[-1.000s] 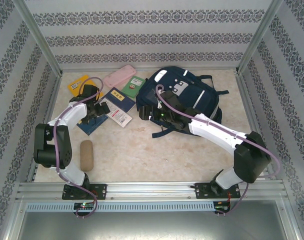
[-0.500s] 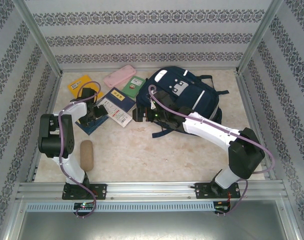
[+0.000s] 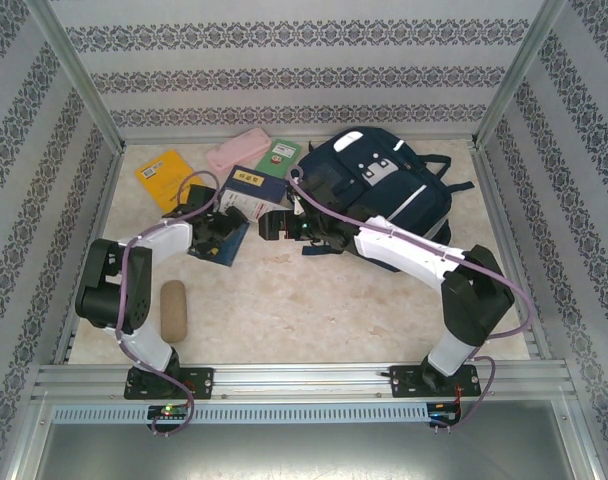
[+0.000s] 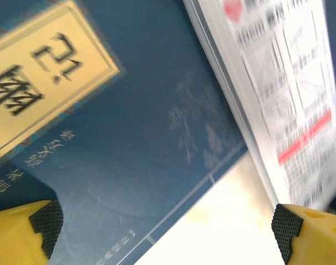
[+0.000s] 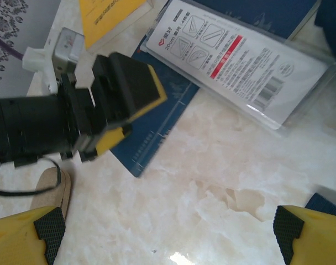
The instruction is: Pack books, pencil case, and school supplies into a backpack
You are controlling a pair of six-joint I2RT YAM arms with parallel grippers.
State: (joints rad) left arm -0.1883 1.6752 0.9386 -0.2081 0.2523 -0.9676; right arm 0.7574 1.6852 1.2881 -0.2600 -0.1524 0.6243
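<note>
Left gripper [image 4: 166, 232]: fingers wide apart and empty, close over a dark blue book [image 4: 157, 149]. The white packet [image 4: 284, 94] lies partly on that book.
Right gripper [image 5: 168, 237]: fingers wide apart and empty, over the bare table [image 5: 212, 182]. The packet is just ahead, and the backpack [image 3: 384, 190] is beside it.
Count: two dark blue books, one yellow book [image 3: 164, 172], one green book [image 3: 280, 156], one pink pencil case [image 3: 237, 153], one tan piece [image 3: 172, 308].
Shapes: books thin and flat; packet long, shiny plastic with a red stripe; case rounded; backpack soft cloth.
</note>
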